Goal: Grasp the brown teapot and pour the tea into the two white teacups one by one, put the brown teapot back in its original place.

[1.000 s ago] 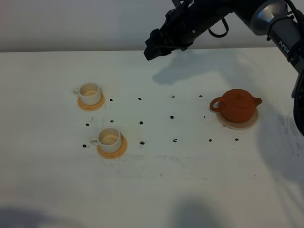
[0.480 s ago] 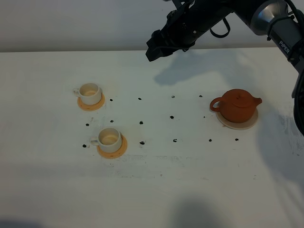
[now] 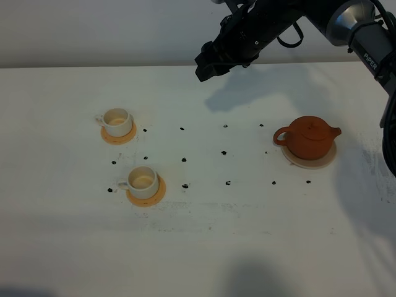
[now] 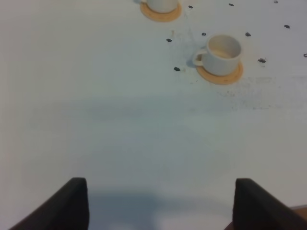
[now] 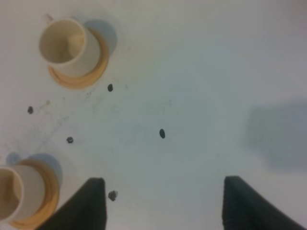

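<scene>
Brown teapot [image 3: 307, 137] on saucer [image 3: 309, 163], white table [image 3: 247, 247] with black specks [image 3: 224, 152], pale wall [image 3: 93, 31]; left gripper [image 4: 160, 186], right gripper [image 5: 163, 184] both spread empty

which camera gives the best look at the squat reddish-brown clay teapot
The exterior high view: the squat reddish-brown clay teapot shows whole there, with lid, spout and loop handle, sitting on its round cream saucer. Neither wrist view shows it at all.

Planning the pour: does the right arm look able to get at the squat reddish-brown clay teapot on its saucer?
Probably yes: the right gripper hangs open up high, and nothing stands between it and the reddish-brown clay teapot.
</scene>
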Available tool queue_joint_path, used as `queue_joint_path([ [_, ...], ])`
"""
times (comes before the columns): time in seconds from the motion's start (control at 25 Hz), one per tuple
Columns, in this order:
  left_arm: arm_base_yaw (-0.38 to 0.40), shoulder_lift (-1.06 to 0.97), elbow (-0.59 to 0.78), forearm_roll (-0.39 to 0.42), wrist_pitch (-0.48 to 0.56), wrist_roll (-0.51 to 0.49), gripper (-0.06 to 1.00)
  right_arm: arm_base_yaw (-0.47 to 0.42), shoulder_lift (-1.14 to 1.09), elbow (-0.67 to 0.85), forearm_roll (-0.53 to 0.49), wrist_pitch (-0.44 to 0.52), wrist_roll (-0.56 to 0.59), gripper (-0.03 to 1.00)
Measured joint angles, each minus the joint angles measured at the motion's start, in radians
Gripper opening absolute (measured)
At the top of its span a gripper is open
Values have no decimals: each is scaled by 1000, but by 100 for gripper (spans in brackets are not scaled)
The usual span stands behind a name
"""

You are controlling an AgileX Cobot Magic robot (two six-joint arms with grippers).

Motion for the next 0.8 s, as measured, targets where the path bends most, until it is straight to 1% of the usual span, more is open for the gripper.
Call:
queue_joint_path([
  [0.2,0,0,0,0,0,0,60,0,0,0,-1,4,4,51],
  [0.44,0,0,0,0,0,-1,60,1,0,0,-68,10,50,51],
  [0.56,0,0,0,0,0,-1,60,1,0,0,-96,38,85,51],
  [0.64,0,0,0,0,0,-1,60,1,0,0,-97,58,105,51],
  [0.8,0,0,0,0,0,-1,60,1,-9,0,-98,66,122,51],
])
